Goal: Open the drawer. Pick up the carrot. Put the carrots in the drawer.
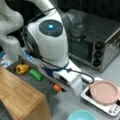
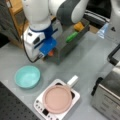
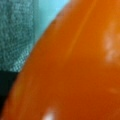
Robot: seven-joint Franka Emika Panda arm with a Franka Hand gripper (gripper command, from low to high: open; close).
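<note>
The gripper point(image 1: 59, 88) is down at the open drawer point(image 1: 37, 83); fingers clamped on the carrot point(image 1: 57, 88).

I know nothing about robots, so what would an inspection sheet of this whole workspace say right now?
Surface: grey tabletop.
Job's things: dark grey tray-like drawer is open; small orange toy carrot sits at the pincer, filling the wrist view.
Clutter: yellow-orange bell pepper and green oblong vegetable lie in the drawer; turquoise bowl; pink pan on a white hotplate; silver toaster oven.
Grippers: pincer low at the drawer's end, fingers hidden.
Cables: black cable along the arm.
Surroundings: light wooden cabinet.
</note>
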